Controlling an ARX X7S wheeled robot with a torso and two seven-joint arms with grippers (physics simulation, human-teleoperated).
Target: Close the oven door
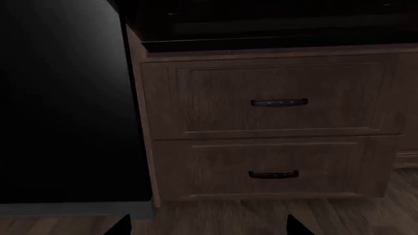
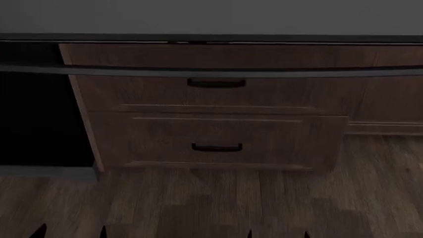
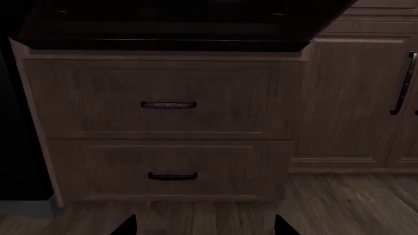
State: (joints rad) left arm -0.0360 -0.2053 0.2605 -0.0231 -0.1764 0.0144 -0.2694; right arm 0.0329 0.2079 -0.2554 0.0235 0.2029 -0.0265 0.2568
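Very little of the robot shows. In the left wrist view, the left hand (image 1: 207, 226) appears only as two black, pointed fingertips (image 1: 121, 225) poking in at about 6 o'clock, plain and matte. The right wrist view gives the same for the right hand (image 3: 205, 226): two dark, wedge-shaped tips (image 3: 125, 226), with no markings, screws or cables visible. In the head view, four small black points sit along the 6 o'clock edge, two at 7 o'clock and two nearer 5 o'clock. The dim light hides any finer detail.
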